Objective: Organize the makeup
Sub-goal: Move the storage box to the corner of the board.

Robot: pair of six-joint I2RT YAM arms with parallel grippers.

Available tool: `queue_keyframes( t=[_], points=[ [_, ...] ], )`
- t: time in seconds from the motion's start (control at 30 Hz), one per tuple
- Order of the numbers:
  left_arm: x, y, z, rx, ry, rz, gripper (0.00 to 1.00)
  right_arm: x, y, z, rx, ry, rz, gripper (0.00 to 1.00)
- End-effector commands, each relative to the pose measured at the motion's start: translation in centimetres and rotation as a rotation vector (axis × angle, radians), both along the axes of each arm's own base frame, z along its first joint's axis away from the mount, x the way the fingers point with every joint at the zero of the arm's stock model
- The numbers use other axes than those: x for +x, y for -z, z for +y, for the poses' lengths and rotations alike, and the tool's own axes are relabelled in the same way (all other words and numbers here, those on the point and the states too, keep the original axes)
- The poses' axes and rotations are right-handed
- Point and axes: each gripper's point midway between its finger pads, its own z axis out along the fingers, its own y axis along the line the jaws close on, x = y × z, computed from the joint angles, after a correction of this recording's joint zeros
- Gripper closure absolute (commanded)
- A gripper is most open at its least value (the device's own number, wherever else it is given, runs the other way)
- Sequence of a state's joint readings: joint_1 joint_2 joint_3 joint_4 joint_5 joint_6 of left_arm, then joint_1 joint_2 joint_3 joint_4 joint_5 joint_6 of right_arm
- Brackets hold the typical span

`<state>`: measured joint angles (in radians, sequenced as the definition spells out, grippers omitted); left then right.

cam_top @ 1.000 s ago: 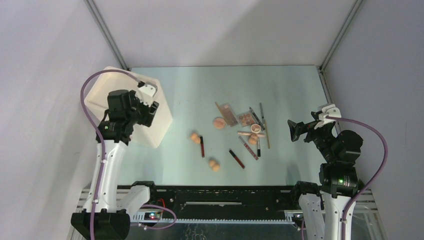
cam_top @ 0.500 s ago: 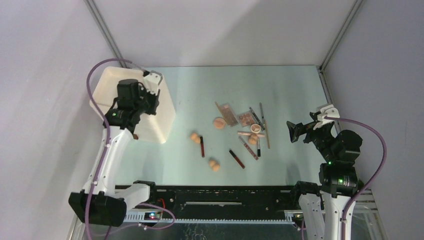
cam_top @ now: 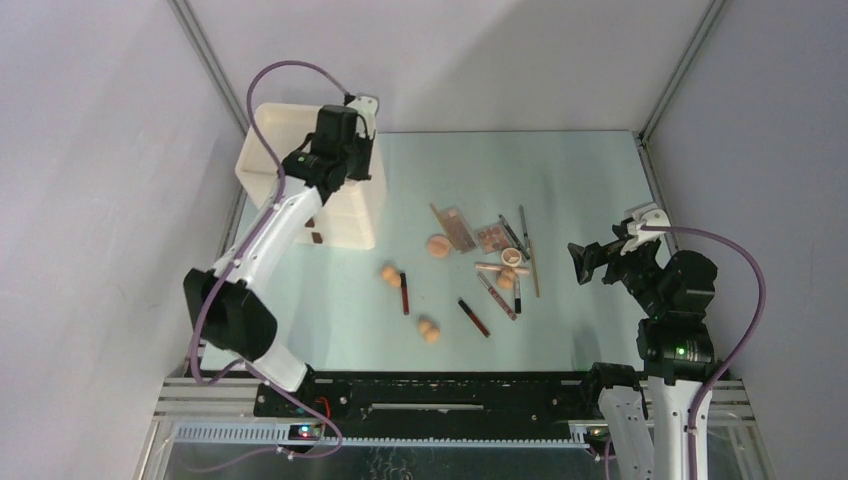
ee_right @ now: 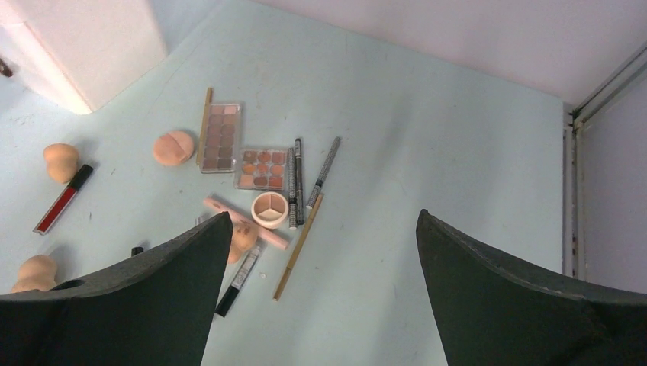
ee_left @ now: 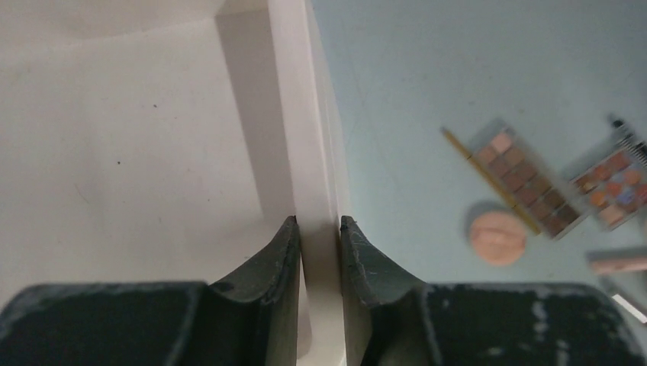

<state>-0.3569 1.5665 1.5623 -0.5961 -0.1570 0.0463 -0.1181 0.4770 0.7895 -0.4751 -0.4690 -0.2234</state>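
Pale-green table (cam_top: 580, 170), grey walls (cam_top: 450, 60); makeup (cam_top: 458, 230) print unreadable. Left gripper (ee_left: 319, 223) clamps the cream box (cam_top: 355, 215) wall at 10 o'clock. Right gripper (ee_right: 322, 216) gapes wide, empty.

The makeup (cam_top: 491, 238) lies loose on the desk (cam_top: 590, 170), toward 3 o'clock of its centre. A round compact (cam_top: 510, 256) shows three shades. Two pink-brown palettes (cam_top: 455, 229) lie flat at its 10 o'clock and thin pencils (cam_top: 524, 235) at 1 o'clock. A flat peach sponge (cam_top: 438, 245) lies at 9 o'clock, with two rounded sponges (cam_top: 390, 274) and two dark-red tubes (cam_top: 404, 292) toward 8 o'clock.
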Motion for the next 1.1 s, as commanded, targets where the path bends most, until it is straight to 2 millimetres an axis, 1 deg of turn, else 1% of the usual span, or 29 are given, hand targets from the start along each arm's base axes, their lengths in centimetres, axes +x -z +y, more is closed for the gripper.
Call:
queue_keyframes(
  t=[0.0, 0.03, 0.13, 0.17, 0.27, 0.33, 0.43, 0.57, 0.7, 0.83, 0.93, 1.07],
  points=[
    [2.8, -6.0, -4.7, -0.215, 0.003, -0.13, 0.99, 0.6, 0.1, 0.1, -0.022, -0.003, -0.004, 0.0],
    [3.3, -6.3, -5.5, -0.219, 0.008, -0.137, 0.99, 0.6, 0.1, 0.1, -0.022, -0.003, -0.003, 0.0],
    [5.0, -6.9, -6.8, -0.215, 0.007, -0.142, 0.97, 0.6, 0.2, 0.2, -0.022, -0.007, -0.002, 0.0],
    [5.6, -7.4, -7.2, -0.217, 0.008, -0.148, 0.97, 0.6, 0.2, 0.2, -0.023, -0.006, -0.002, 0.0],
    [7.4, -8.1, -8.0, -0.215, 0.001, -0.156, 0.97, 0.5, 0.1, 0.2, -0.022, -0.006, -0.004, 0.0],
    [8.0, -8.6, -8.3, -0.207, 0.006, -0.163, 0.96, 0.5, 0.1, 0.1, -0.023, -0.005, -0.004, 0.0],
    [7.8, -9.3, -8.0, -0.201, 0.01, -0.182, 0.94, 0.4, 0.1, 0.2, -0.021, -0.008, -0.005, 0.0],
    [6.4, -10.4, -7.6, -0.224, 0.017, -0.214, 0.92, 0.4, 0.1, 0.3, -0.022, -0.013, -0.005, 0.0],
    [5.3, -11.2, -7.2, -0.255, 0.014, -0.25, 0.93, 0.3, 0.0, 0.3, -0.024, -0.012, -0.012, 0.0],
    [5.8, -11.1, -7.2, -0.267, -0.009, -0.263, 1.0, 0.4, 0.1, 0.2, -0.023, -0.01, -0.004, 0.0],
    [6.4, -10.9, -7.5, -0.291, -0.04, -0.269, 1.0, 0.4, 0.2, 0.2, -0.023, -0.011, -0.004, 0.0],
    [7.0, -10.2, -7.8, -0.303, -0.092, -0.278, 1.0, 0.4, 0.2, 0.2, -0.023, -0.012, -0.003, 0.0]
  ],
)
